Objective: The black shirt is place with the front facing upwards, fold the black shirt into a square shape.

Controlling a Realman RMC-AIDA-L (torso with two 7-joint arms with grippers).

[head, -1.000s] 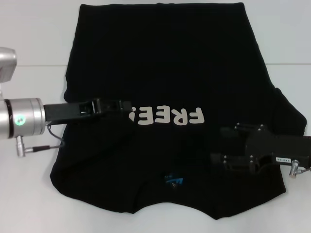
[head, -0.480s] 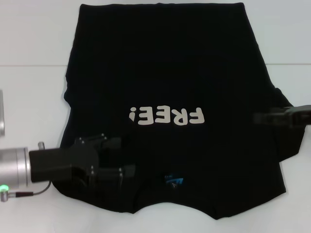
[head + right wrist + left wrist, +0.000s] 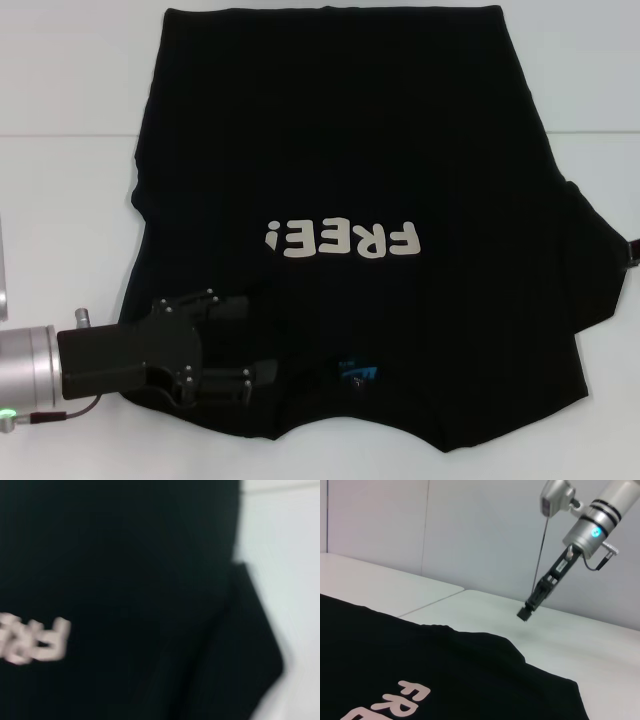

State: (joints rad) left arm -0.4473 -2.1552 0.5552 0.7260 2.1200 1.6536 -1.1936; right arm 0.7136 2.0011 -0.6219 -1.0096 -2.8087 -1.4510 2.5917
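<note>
Cloth of the black shirt (image 3: 340, 150) lies spread flat across the white surface (image 3: 60, 210), front side up, with its hem at the far edge and its neck opening toward the robot. The off-white "FREE!" print (image 3: 342, 239) reads upside down in the head view, and a small blue neck label (image 3: 358, 372) sits just inside the collar on the near side. On the robot's right side a sleeve (image 3: 600, 270) sticks out from the body of the shirt; on the left side the sleeve area is folded in under the dark arm. The left pincer (image 3: 255, 340) rests low over the near left part of the shirt, beside the collar, its two black fingers (image 3: 225, 303) set apart with a clear gap between them and nothing gripped in that gap. Its silver wrist (image 3: 25, 365) lies over the bare surface to the left of the cloth. The right pincer (image 3: 526, 612) is seen in the left wrist view, raised above the bare surface close to the shirt's edge and pointing down; whether its fingers are spread or closed I cannot tell. At the right border of the head view only a small dark piece of that arm shows.
</note>
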